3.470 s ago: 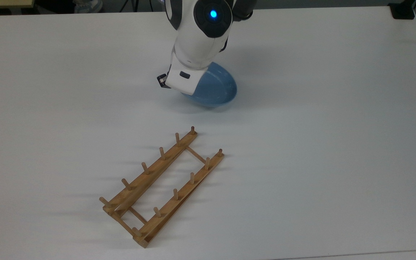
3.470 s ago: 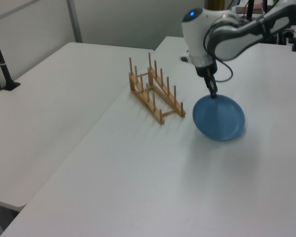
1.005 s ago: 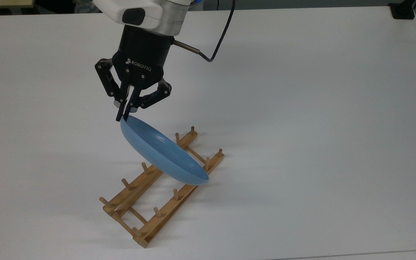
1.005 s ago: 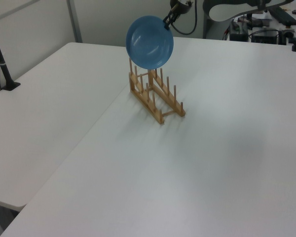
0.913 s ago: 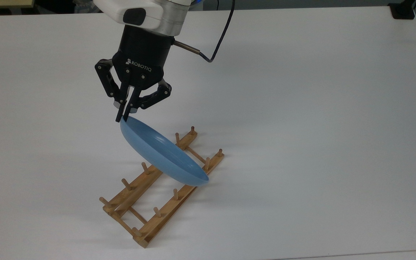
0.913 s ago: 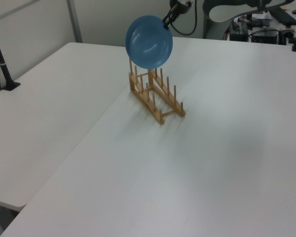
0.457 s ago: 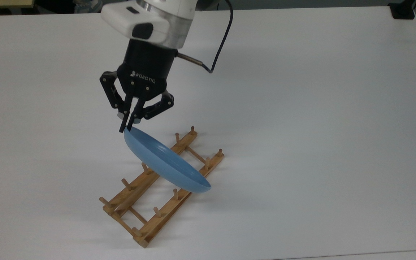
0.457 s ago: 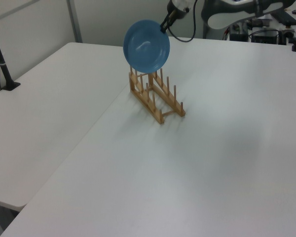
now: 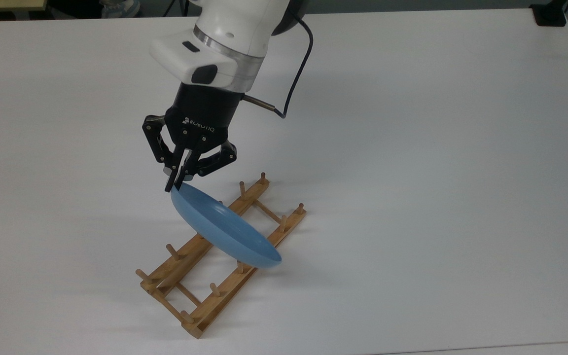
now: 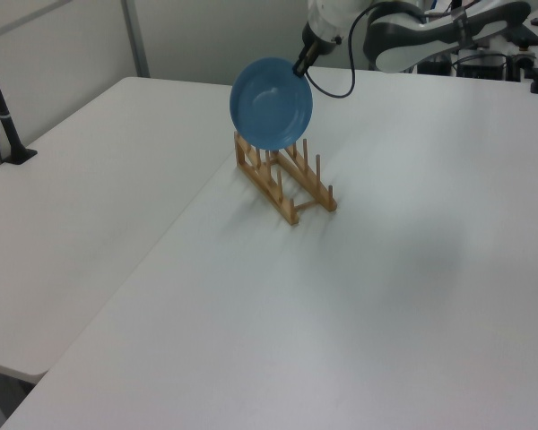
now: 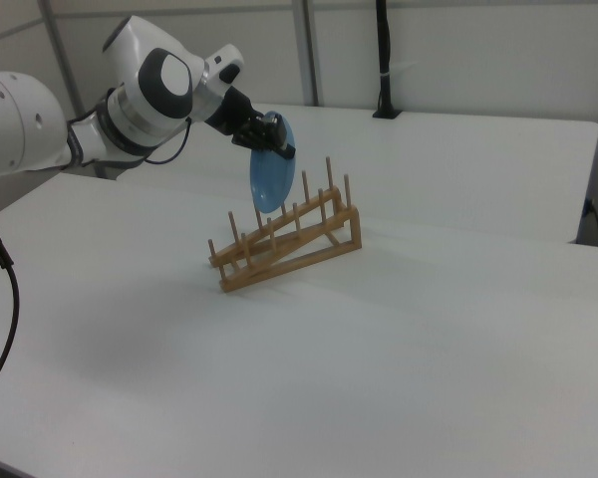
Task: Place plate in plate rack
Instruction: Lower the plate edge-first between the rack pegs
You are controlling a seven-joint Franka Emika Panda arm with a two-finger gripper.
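Top view: the plate (image 9: pixel 225 231) is held by its upper rim in the gripper (image 9: pixel 174 185), whose fingers are closed on that rim; the plate hangs edge-on below the gripper and slants toward the top view's lower right. It is suspended over the middle of the plate rack (image 9: pixel 200 315), which lies on the white table (image 9: pixel 437 172) directly beneath the tool. Pickup and carry are judged done; lowering into a slot and release remain. Whether the lower edge already touches a rail cannot be told here. Left view: the plate (image 10: pixel 271 103) is seen face-on, hung below and to the left view's left of the gripper (image 10: pixel 299 67), with its lower edge overlapping the pegs at the far end of the plate rack (image 10: pixel 287 193). The grip is on the upper-right part of the rim as this view shows it. Right view: the plate (image 11: pixel 269 184) is seen nearly edge-on and close to upright, just below the gripper (image 11: pixel 276 145), with its lower portion level with the taller pegs of the plate rack (image 11: pixel 299 249). It is judged to be entering between peg pairs rather than seated, since the rim is clamped and the plate is carried by the tool. Contact with the rails cannot be confirmed.
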